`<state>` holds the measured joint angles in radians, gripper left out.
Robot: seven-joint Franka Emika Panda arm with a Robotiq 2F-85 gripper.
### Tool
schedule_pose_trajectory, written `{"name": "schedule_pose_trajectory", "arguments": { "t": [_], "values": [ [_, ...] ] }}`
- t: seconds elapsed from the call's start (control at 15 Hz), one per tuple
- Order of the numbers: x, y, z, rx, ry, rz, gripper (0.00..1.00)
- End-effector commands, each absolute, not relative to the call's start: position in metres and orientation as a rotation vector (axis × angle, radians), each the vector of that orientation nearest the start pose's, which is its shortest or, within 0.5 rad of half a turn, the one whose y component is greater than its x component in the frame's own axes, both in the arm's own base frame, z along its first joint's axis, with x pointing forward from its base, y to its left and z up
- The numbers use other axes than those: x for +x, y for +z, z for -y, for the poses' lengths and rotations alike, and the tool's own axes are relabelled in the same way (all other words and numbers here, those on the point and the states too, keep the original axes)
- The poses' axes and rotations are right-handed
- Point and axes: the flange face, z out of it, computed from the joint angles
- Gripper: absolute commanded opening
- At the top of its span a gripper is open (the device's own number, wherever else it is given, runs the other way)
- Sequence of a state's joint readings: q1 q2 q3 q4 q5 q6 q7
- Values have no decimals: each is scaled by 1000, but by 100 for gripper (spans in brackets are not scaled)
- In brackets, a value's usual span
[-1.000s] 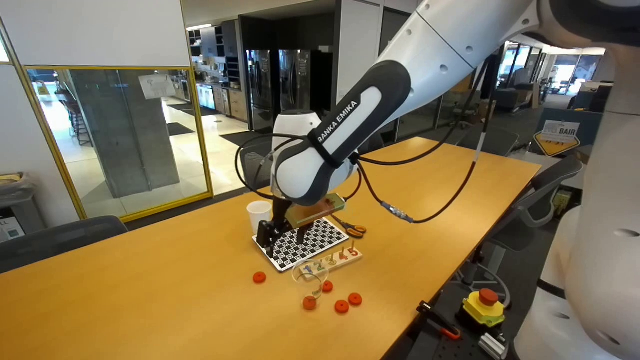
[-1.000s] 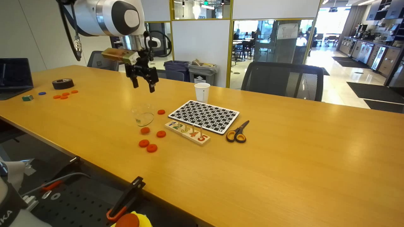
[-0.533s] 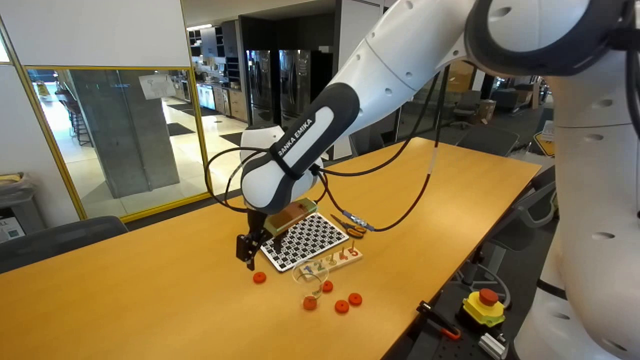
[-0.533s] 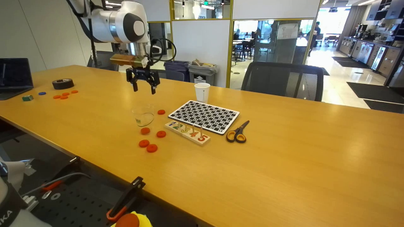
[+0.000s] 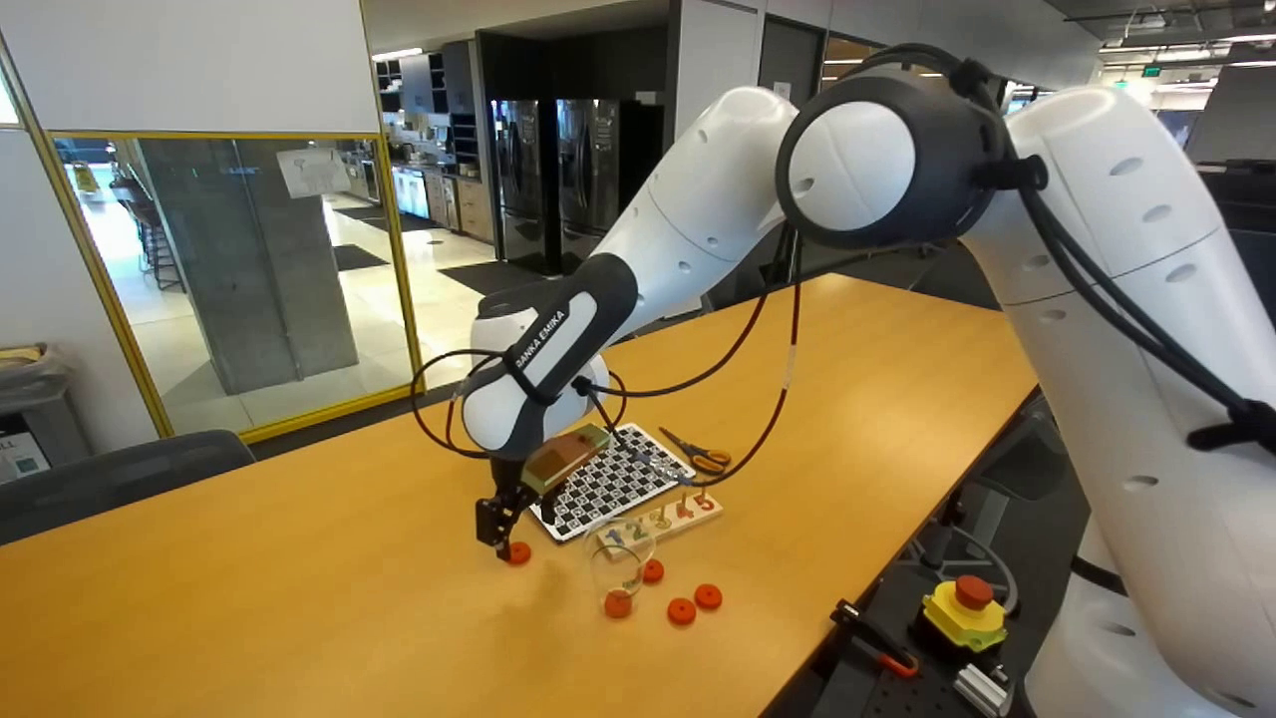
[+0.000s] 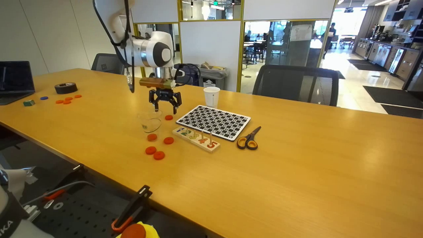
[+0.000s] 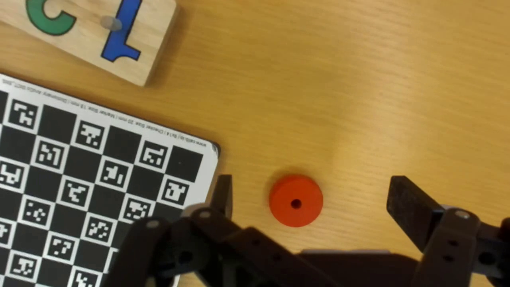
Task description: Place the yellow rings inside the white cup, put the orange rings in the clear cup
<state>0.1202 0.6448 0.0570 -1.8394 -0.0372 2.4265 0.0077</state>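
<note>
The fingers (image 7: 412,211) are spread wide apart and hold nothing. In the wrist view a small orange ring (image 7: 296,201) shows between them, lying flat on the bench (image 7: 342,99). How far above it the tips are is hard to tell. The next job looks like picking this ring up. It is low and flat, so a squeeze made too high may slide over the top, and going too low may bump the bench. The ring looks nearer to the finger by the checkered board (image 7: 99,159), so that finger may push it sideways first. The same finger could land on the board's corner and shove it. Near the ring stands the clear cup (image 6: 149,121). In an exterior view one fingertip (image 6: 156,107) lines up with its rim, but they do not touch. A small knock might tip the cup, since it looks light. It is hard to see, so a ring could drop outside it. Three more orange rings (image 6: 151,150) lie on the bench near it, and one is inside. Farther off, past the checkered board, stands the white cup (image 6: 211,97). No yellow rings show, but the bottom of that cup is hidden.
</note>
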Motion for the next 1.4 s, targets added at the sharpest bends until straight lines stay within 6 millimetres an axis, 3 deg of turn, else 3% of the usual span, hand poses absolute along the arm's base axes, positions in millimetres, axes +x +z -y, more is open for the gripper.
{"name": "schedule_pose_trajectory", "arguments": {
  "t": [0.0,0.27,1.33],
  "values": [
    [656,160,-108,-3147,69,297,100],
    [663,154,-109,-3150,42,297,100],
    [657,145,-123,-3139,69,318,100]
  ]
}}
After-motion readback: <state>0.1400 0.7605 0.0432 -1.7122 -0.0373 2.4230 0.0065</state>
